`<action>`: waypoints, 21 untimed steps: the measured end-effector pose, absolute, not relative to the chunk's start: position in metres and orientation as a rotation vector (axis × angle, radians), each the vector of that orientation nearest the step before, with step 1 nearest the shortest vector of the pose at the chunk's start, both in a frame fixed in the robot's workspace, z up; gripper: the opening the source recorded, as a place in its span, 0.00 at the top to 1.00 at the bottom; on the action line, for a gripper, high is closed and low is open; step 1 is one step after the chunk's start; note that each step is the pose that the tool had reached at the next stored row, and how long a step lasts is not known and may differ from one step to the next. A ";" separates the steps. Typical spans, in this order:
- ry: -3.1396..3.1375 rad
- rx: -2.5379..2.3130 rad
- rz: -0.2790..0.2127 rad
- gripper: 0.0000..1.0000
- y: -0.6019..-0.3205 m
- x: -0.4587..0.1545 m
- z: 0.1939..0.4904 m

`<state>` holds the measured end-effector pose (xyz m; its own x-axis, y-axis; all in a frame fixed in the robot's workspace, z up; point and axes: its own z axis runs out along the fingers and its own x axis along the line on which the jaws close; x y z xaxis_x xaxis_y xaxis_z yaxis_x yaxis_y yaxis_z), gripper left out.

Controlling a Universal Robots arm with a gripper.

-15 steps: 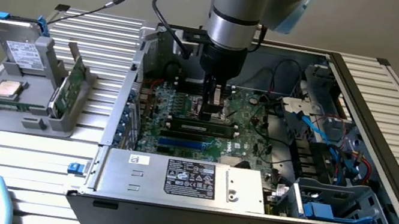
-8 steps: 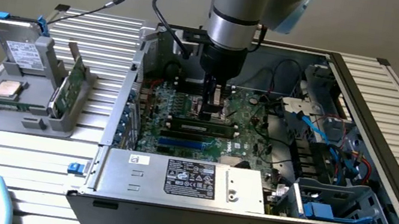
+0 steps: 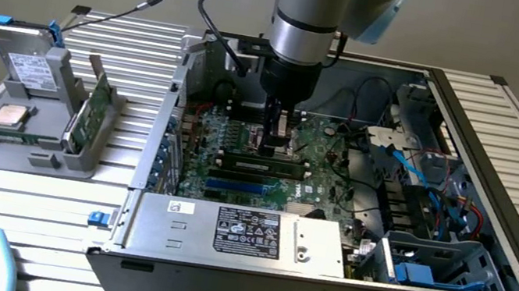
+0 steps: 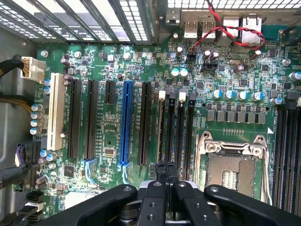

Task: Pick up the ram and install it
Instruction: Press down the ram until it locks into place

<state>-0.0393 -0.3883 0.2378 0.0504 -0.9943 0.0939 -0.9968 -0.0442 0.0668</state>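
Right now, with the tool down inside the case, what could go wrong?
1. The tool sits on the ram over the memory slots. Whether the stick lines up with one slot is not clear, and a skewed press could strain the motherboard.
2. The open processor socket lies right beside those slots, so a slip sideways might hit it.
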 end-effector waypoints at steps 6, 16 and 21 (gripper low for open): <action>-2.090 2.192 0.032 0.89 -0.389 -0.030 0.238; -2.095 2.197 0.022 0.89 -0.396 -0.007 0.236; -2.095 2.197 0.022 0.89 -0.396 -0.007 0.233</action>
<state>-0.0071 -0.3957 0.2326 0.0504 -0.9953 0.0833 -0.9968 -0.0449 0.0664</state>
